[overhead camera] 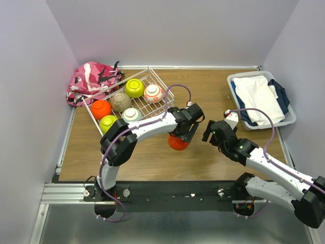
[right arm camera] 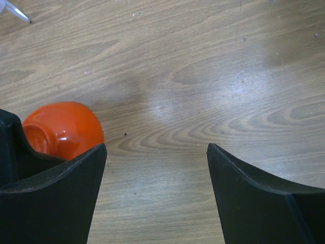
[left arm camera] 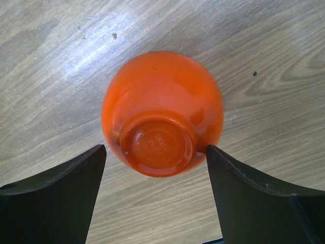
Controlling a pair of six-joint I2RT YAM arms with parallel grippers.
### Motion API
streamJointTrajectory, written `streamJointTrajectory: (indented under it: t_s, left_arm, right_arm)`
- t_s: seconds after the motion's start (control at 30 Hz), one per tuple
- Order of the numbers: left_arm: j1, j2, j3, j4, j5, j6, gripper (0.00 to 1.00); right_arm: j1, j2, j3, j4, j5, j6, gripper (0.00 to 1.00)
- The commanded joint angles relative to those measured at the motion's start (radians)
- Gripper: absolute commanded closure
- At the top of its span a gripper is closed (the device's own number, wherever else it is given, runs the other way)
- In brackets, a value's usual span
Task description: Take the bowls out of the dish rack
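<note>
- From above, the dish rack (overhead camera: 151, 108) is seen at the far-left corner of the bench (overhead camera: 152, 157), with six bowls (overhead camera: 121, 101) in it. An upturned orange bowl (overhead camera: 177, 143) is seen mid-bench under the left gripper (overhead camera: 184, 133).
- At the left wrist, the jaws are spread either side of that bowl.
- At the right wrist, the right gripper (right arm camera: 157, 150) is held wide apart, with nothing grasped.

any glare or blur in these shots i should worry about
Left wrist view: pale glare streak on the table upper left, soft sheen on the orange bowl, both sharp. Right wrist view: broad white glare patch mid-frame, grain readable through it. Top external view: even light, only faint shadow under the left arm.
</note>
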Motion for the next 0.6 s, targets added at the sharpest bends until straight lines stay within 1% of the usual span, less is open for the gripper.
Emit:
streamJointTrajectory:
  t_s: [0.0,0.13,0.23,0.27,0.33,0.4,0.57]
  left_arm:
    - [-0.007,0.017,0.032,-0.021,-0.058,0.016,0.15]
    - [-0.007,0.021,0.033,-0.016,-0.048,0.018,0.18]
    - [-0.007,0.021,0.037,-0.010,-0.035,0.019,0.23]
    - [-0.006,0.020,0.038,-0.011,-0.022,0.021,0.29]
    - [-0.003,0.017,0.037,-0.007,-0.009,0.019,0.31]
    - [-0.001,0.015,0.038,-0.004,0.004,0.021,0.38]
    - [0.016,-0.003,0.021,0.010,0.040,0.018,0.50]
  right_arm:
    - [-0.005,-0.011,-0.013,0.035,0.002,0.011,0.12]
    - [-0.005,-0.015,-0.016,0.045,-0.008,0.008,0.12]
    - [-0.005,-0.018,-0.017,0.047,-0.011,0.006,0.12]
    - [-0.005,-0.018,-0.019,0.048,-0.012,0.005,0.12]
    - [-0.005,-0.021,-0.019,0.050,-0.014,0.006,0.12]
    - [-0.006,-0.023,-0.020,0.052,-0.021,0.005,0.12]
    - [-0.006,-0.023,-0.027,0.076,-0.060,-0.002,0.12]
